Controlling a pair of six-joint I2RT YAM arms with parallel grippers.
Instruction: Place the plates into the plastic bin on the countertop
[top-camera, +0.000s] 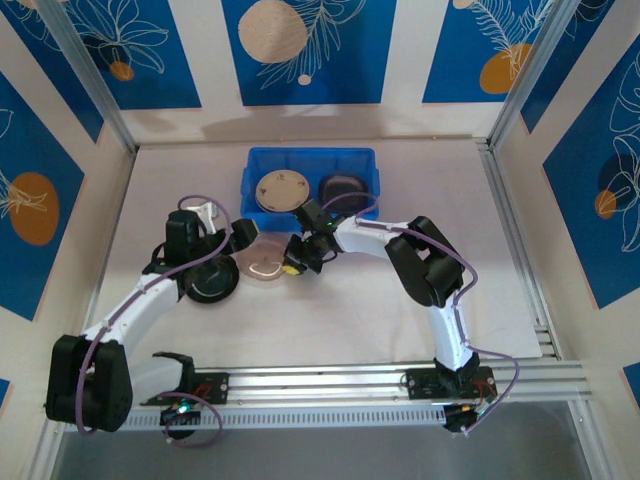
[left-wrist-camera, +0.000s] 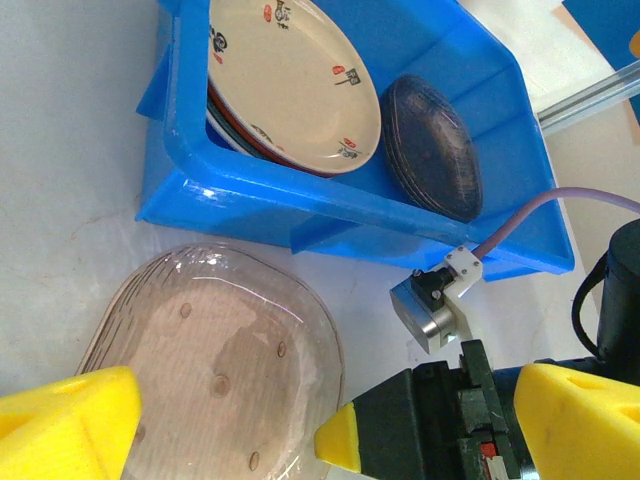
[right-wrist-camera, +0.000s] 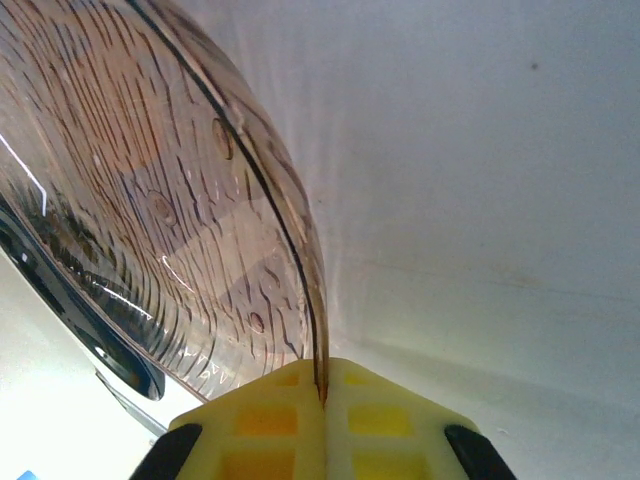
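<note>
So the right pincer (right-wrist-camera: 322, 388) is clamped tight on the rim of the smoky translucent plate (right-wrist-camera: 170, 200); the left pincer (left-wrist-camera: 225, 425) hangs wide open over that plate, just beside the blue bin (left-wrist-camera: 250, 200).

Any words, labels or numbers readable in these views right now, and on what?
No text reads clearly.
Cream plate in the blue bin: small red and black marks around its face, too small to read.
Wall panels: leaf and circle pattern, no words.
</note>
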